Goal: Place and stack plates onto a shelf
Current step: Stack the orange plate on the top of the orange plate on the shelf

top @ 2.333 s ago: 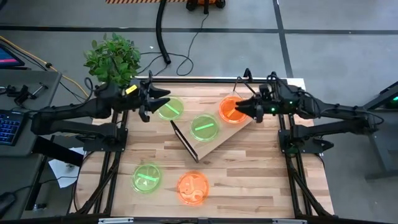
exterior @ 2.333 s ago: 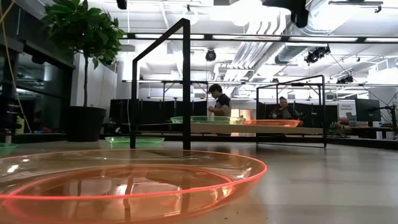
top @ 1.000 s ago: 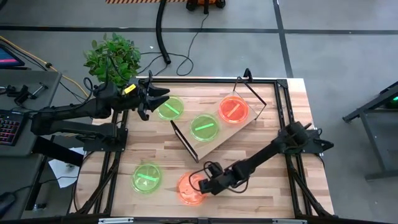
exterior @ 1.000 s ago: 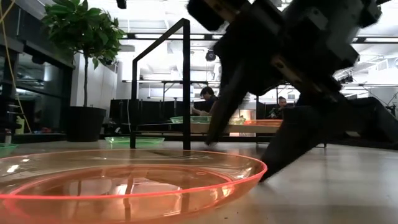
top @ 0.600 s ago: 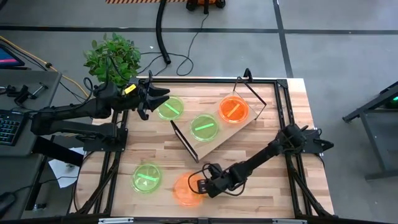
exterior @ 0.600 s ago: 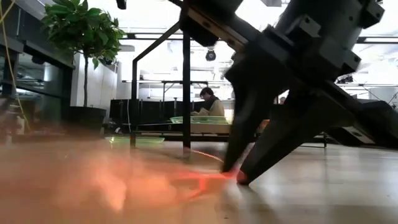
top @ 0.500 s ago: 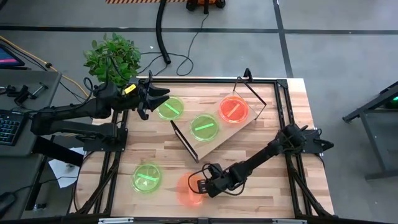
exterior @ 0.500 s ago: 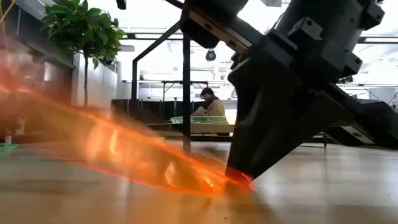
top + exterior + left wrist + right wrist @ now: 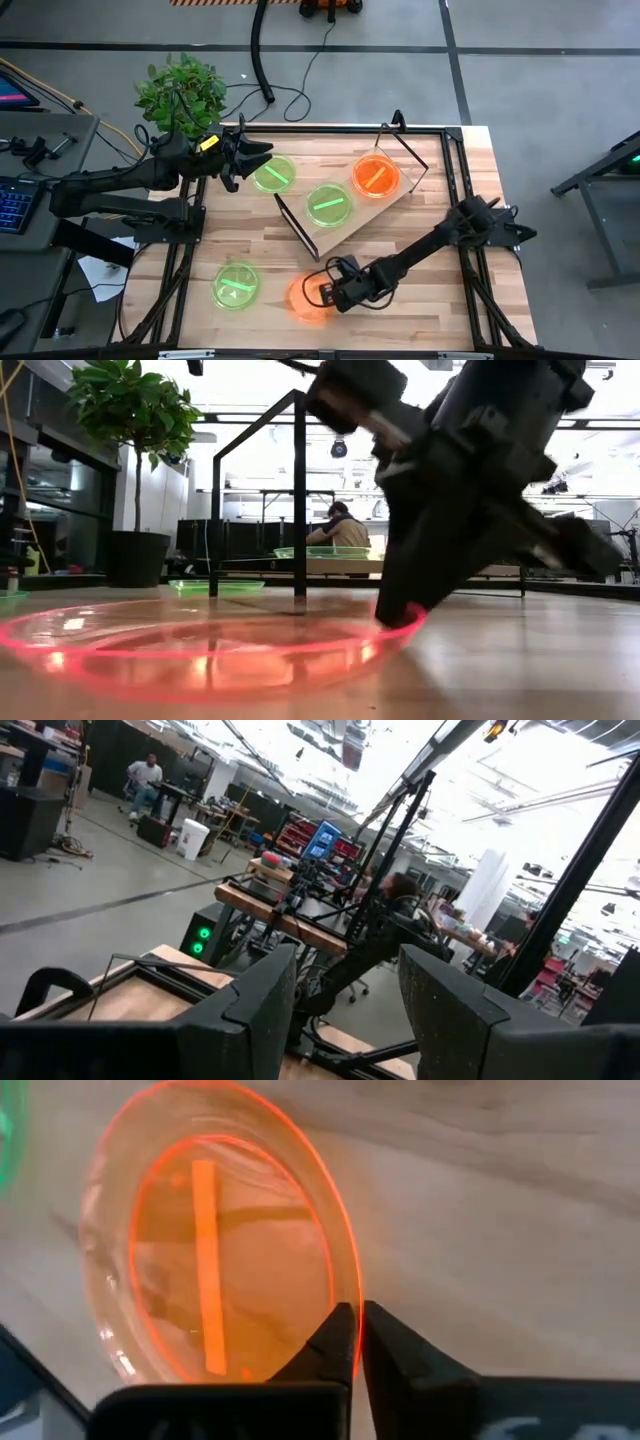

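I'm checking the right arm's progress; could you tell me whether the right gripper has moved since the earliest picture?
Yes. The right gripper has left the shelf at the table's far side and now pinches the rim of the orange plate near the front edge.

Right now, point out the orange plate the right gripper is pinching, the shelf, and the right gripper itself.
orange plate [image 9: 215,1270]: right wrist view, centre, on its bright streak.
shelf [image 9: 352,226]: high view, bare wood near its front edge.
right gripper [image 9: 358,1342]: right wrist view, between the fingertips at the plate's rim.
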